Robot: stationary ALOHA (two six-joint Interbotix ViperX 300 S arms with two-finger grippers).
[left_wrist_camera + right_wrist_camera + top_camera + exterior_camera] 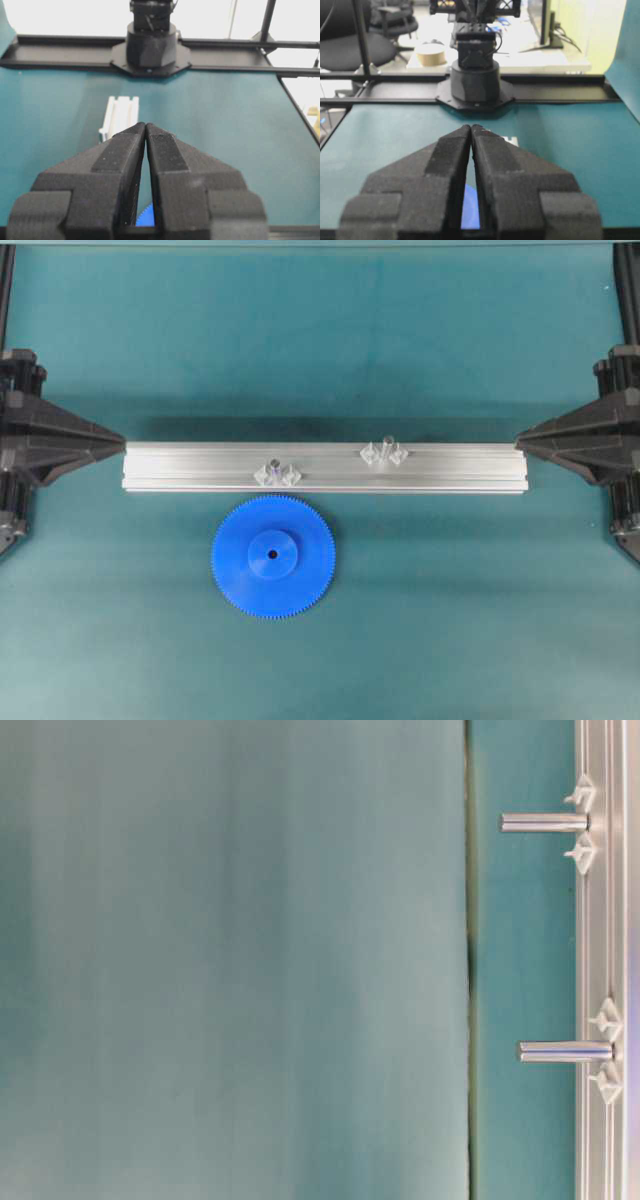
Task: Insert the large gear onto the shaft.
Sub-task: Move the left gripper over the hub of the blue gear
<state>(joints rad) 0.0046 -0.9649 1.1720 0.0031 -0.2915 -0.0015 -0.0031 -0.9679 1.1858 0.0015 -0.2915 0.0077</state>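
The large gear (273, 556), a flat bright-blue toothed disc with a raised hub, lies flat on the teal mat just in front of the rail. The shaft (385, 448) stands upright on the right half of the rail, with clear blocks at its foot; it also shows in the table-level view (545, 822). My left gripper (122, 441) is shut and empty at the rail's left end. My right gripper (518, 443) is shut and empty at the rail's right end. Both wrist views show closed jaws (145, 125) (471, 127) with a sliver of the gear (145, 219) (470, 210) behind them.
A long aluminium rail (450, 468) lies across the middle of the mat. A second, similar pin (277, 472) with clear blocks stands on its left half, right behind the gear. Each arm's base shows at the far side in the other arm's wrist view.
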